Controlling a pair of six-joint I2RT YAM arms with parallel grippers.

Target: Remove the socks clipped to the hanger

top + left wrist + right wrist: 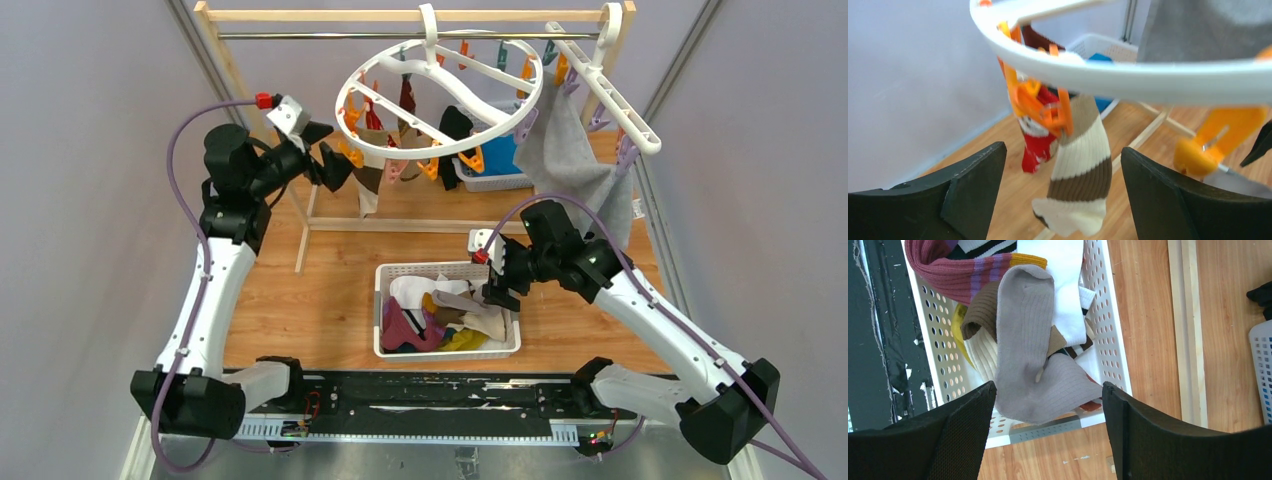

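The round white hanger (440, 100) hangs from a rail with orange and teal clips. Several socks hang from it: a brown-cream striped sock (1080, 170), a red sock with white pattern (1038, 145) and a black one (455, 125). My left gripper (335, 165) is open at the ring's left rim. In the left wrist view its fingers (1063, 152) stand either side of the striped sock without touching it. My right gripper (500, 290) is open and empty over the white basket (390, 345). A grey-beige sock (1028, 350) lies loose below its jaws (1048, 390), draped over the other socks in the basket.
The basket holds several loose socks, purple-orange, white and cream among them. A large grey cloth (575, 150) hangs from a straight white clip rack (605, 85) at the right. A second white basket (495, 175) stands behind the hanger. The wooden rack frame (310, 215) stands on the table.
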